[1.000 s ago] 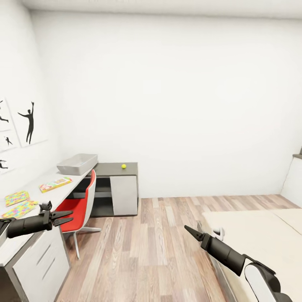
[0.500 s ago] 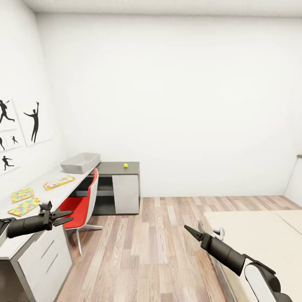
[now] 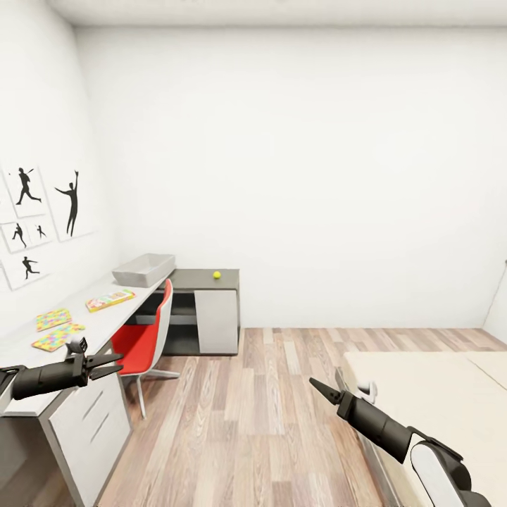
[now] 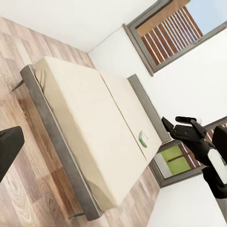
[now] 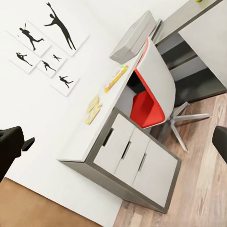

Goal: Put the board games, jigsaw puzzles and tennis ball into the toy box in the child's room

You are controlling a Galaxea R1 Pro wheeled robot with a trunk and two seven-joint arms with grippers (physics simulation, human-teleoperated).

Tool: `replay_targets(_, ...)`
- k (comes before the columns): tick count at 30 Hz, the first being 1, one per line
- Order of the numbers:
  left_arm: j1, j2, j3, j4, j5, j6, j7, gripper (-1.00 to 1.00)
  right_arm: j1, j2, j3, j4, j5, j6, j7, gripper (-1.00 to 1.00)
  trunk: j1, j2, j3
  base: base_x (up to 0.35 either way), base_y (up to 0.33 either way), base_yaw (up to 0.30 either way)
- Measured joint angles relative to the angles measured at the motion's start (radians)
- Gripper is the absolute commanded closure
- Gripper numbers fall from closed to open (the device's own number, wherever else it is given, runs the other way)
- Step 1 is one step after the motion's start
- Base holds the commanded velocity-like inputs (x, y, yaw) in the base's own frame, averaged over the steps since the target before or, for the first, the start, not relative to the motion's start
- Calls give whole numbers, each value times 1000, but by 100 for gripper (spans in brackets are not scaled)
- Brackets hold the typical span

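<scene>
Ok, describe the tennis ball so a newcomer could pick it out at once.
Start at the long white-topped table along the left wall and follow it to its far end, where it joins a lower dark-grey-topped section. The tennis ball sits alone on that dark top, right of the grey toy box. It is the one small, round, yellow-green thing; the other toys are flat.

Wood-plank floor (image 3: 267, 401), matt white table (image 3: 105, 320), glossy red chair (image 3: 144, 341).

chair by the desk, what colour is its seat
Red seat inside a light grey shell on the chair, tucked at the table; the right wrist view shows it best.
</scene>
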Motion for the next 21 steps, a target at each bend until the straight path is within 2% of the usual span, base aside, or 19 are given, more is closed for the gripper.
replay_targets(12, 0, 0, -1, 0, 0, 0, 0, -100, 0, 0, 0, -1, 0, 0, 0, -100, 0, 0, 0, -191, 0, 3)
replay_targets(21, 0, 0, -1, 0, 0, -1, 0, -100, 0, 0, 0, -1, -1, 0, 0, -100, 0, 0, 0, -61, 0, 0)
